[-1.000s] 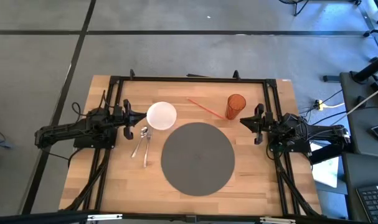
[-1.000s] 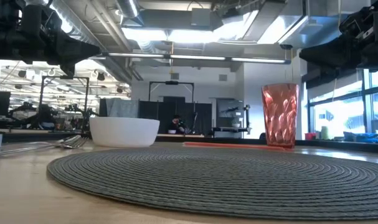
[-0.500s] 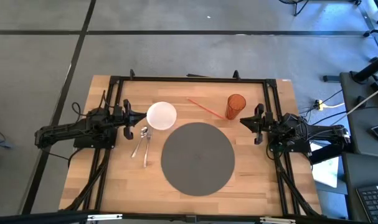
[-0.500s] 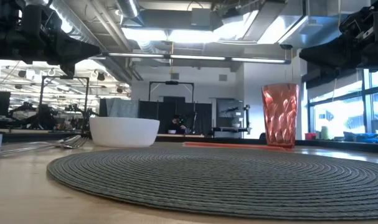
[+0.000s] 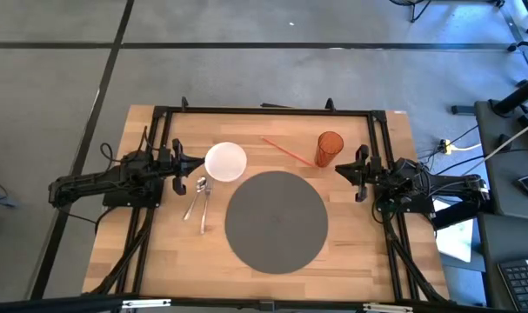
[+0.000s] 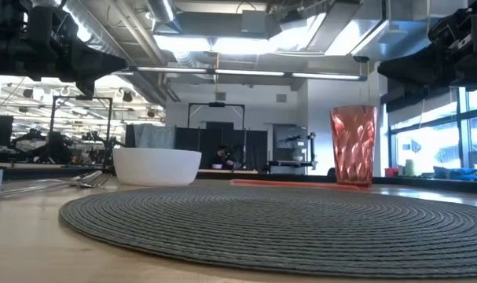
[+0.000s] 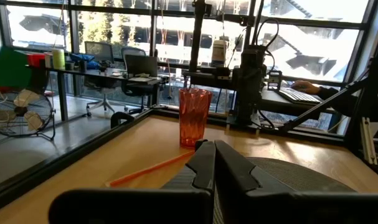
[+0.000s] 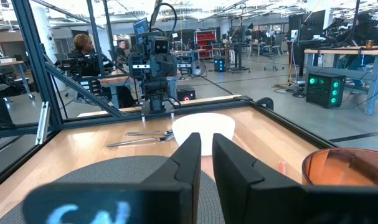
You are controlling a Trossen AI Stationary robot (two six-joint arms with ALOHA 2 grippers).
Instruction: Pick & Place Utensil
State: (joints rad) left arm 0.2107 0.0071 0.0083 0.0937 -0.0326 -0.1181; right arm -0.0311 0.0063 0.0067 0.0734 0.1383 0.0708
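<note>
Two metal utensils [image 5: 197,198] lie flat on the wood just left of the round grey placemat [image 5: 275,221], below the white bowl [image 5: 225,162]; the right wrist view shows the utensils [image 8: 145,138] beside the bowl [image 8: 201,129]. My left gripper [image 5: 182,164] waits shut at the table's left side, above the table and just left of the bowl and utensils. My right gripper [image 5: 340,169] waits slightly open at the right side, near the orange cup [image 5: 330,148]. An orange straw [image 5: 285,149] lies flat between bowl and cup.
A black metal frame [image 5: 264,110] runs around the table's far and side edges. The placemat fills the table's middle; bare wood shows at the near edge [image 5: 194,256]. In the low view the cup [image 6: 354,145] stands upright behind the mat. A person [image 8: 84,45] sits beyond the table.
</note>
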